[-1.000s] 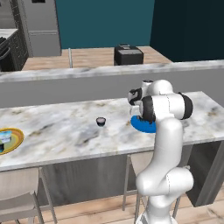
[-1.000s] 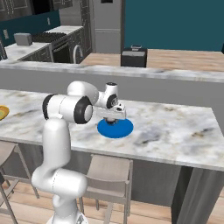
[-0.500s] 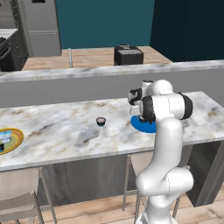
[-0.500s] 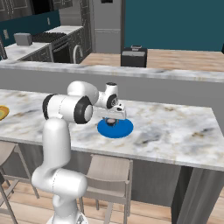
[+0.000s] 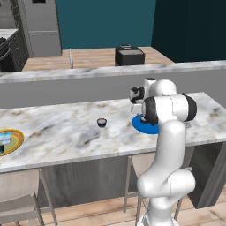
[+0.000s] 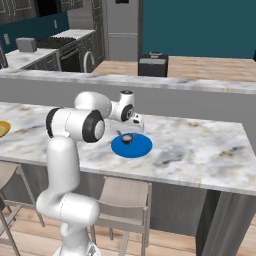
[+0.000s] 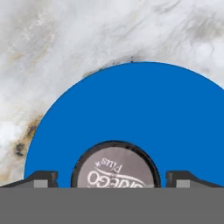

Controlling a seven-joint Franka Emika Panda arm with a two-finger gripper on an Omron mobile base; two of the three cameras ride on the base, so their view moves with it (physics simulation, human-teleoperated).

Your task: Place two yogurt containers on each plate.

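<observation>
A white robot arm reaches over a long marbled surface in a rendered kitchen, its tool hanging just above a plain blue plate. In the hand view, the blue plate lies flat on the marble, and a dark yogurt cup with a pale printed lid stands on it, directly between the two dark fingertips. The tips sit spread wide on either side of the cup, with blue plate showing in the gaps, so they are apart from it and not pinching anything. In the right base view the same yogurt cup rests on the plate just below the tool. A second dark yogurt cup stands alone on the bare surface, well apart from the blue plate, toward the arm's left. At the far left end lies an orange-rimmed plate with small pale cups on it, too small to tell how many.
</observation>
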